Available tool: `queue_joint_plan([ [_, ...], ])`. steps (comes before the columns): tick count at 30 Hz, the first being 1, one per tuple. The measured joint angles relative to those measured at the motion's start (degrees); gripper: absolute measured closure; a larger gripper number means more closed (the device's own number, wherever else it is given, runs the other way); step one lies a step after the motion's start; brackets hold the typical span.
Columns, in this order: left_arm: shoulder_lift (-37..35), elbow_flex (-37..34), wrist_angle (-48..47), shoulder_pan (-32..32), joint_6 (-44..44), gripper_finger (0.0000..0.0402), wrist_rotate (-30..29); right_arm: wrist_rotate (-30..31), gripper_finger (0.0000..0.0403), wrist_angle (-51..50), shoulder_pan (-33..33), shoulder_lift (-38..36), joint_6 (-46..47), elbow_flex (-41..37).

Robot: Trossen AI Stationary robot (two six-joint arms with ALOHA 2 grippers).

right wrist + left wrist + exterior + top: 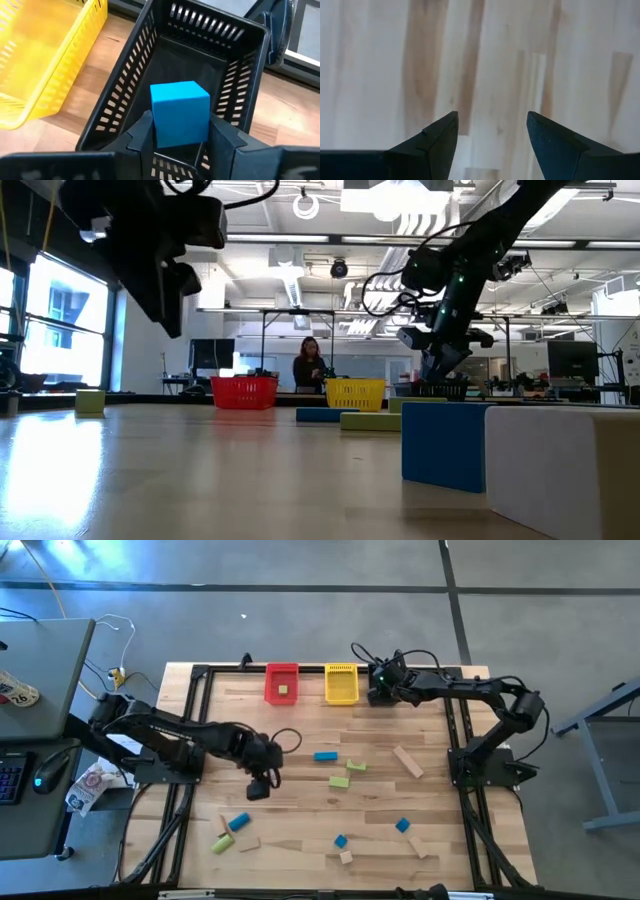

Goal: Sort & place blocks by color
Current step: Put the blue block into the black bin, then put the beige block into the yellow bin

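My right gripper (378,690) reaches to the far edge and is shut on a blue cube (180,112) over the open black bin (150,60), next to the yellow bin (341,683). The red bin (282,682) has a green block (283,690) lying in it. My left gripper (262,785) stands open above bare wood left of the middle, with nothing between its fingers (437,142). Loose blocks lie flat on the table: a blue bar (326,755), green ones (355,767) (339,781), a tan bar (408,761), and several more near the front. My right gripper pinches the blue cube by two opposite sides (156,130) between its two fingers (137,137). The fingers slant down toward the table's far edge. The cube sits upright in the hold, over the inside of the black bin and clear of its floor.
Near the front edge lie blue blocks (402,826) (340,840), a blue bar (238,823), a green bar (223,843) and tan pieces (418,846) (346,857). Black frame rails (190,720) run along the table's sides. A person (308,365) stands in the room behind the table.
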Motion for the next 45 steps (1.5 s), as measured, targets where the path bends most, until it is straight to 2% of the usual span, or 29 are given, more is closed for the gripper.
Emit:
queue_joint_plan([
  [9, 0.0, 0.0, -2.8, -8.7, -10.3, 0.0179, 0.0, 0.6, 0.0219, 0.4, 0.0, 0.0, -1.6, 0.0],
  [14, 0.0, 0.0, -3.2, -14.1, -16.2, 0.0179, 0.0, 1.6, 0.02, 1.2, 0.0, 0.0, -2.9, 0.1],
  [20, 0.0, 0.0, -3.0, -19.7, -25.1, 0.0179, -0.9, -2.5, 0.0197, -0.3, 0.0, 0.0, -3.1, 4.3],
  [25, 0.0, 0.0, -2.8, -24.1, -33.4, 0.0179, -5.6, -7.9, 0.0196, -1.7, 0.6, 0.0, -2.9, 10.2],
  [36, 0.8, 0.0, 1.6, -32.0, -46.9, 0.0179, -7.9, -7.6, 0.0196, -4.2, 2.9, 0.0, -5.5, 20.9],
  [45, 6.1, 0.0, 5.0, -35.0, -49.3, 0.0179, -7.8, -7.6, 0.0196, -5.2, 4.9, 0.0, -5.3, 22.2],
])
